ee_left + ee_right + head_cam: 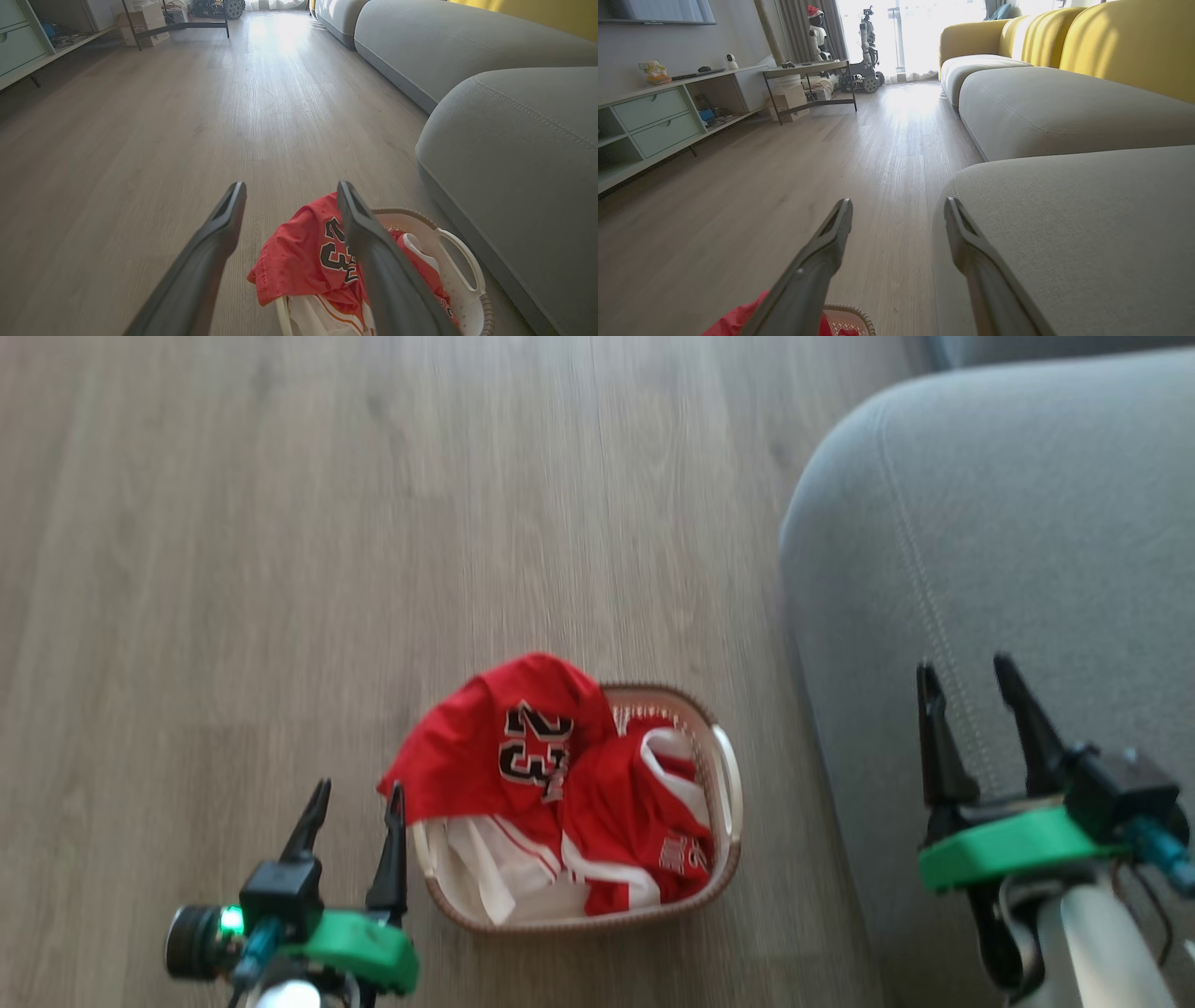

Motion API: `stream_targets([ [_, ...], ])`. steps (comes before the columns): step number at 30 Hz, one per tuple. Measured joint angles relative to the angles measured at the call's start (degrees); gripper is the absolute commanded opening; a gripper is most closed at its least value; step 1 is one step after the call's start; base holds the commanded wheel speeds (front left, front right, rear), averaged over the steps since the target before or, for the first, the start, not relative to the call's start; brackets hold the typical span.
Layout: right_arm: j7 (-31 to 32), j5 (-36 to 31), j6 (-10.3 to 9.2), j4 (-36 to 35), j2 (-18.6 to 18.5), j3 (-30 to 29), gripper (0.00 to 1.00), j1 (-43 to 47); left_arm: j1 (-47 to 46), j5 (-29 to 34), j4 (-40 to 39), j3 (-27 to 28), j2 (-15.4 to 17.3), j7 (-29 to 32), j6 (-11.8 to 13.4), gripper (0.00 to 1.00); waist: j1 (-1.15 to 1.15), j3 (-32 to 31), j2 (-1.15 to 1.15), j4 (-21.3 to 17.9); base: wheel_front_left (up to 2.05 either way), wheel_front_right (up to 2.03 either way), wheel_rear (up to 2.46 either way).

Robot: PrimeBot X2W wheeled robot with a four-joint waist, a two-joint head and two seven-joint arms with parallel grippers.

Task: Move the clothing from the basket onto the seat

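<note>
Clothing, red with white trim, lies heaped in the basket, just ahead and to the right of the left fingers. One piece shows a black "23" and drapes over the rim nearest those fingers; white fabric with thin red stripes lies beneath it. The basket is cream with a brown rim and a looped side handle, and it stands on the floor beside the seat. The left fingers stand wide apart, holding nothing. Equally wide and empty, the right fingers hover over the grey seat's rounded, stitched edge. Pale wood-look floor runs ahead of both toward a bright window, pale green drawers, a dark-framed side table and yellow sofa backs.
</note>
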Motion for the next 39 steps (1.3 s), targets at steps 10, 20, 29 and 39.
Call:
stream_targets([
  [10,-0.15,0.0,0.0,-4.63,-0.01,0.13,1.0,-8.96,-12.7,1.1,8.77,-1.74,-0.05,-0.01,-1.54,1.0,0.0,12.58,0.0,-1.95,0.0,0.0,0.0],
  [20,-0.31,-0.42,0.0,-11.54,-0.02,0.3,1.0,-15.82,-23.36,1.69,19.41,-3.1,-0.01,-0.01,-1.56,1.0,0.0,24.32,0.0,-5.15,0.0,0.0,0.0],
  [29,-0.32,0.94,0.01,-15.56,-0.04,1.42,1.0,-18.73,-32.87,1.37,27.42,-2.08,0.3,-0.01,-1.53,1.0,0.01,32.29,0.0,-8.39,0.0,0.0,0.0],
  [39,-0.32,2.63,0.01,-17.79,-0.04,2.38,1.0,-21.81,-40.41,0.27,35.26,-0.57,2.68,-0.01,0.19,1.0,0.01,39.11,-0.01,-11.1,0.0,0.0,0.0],
])
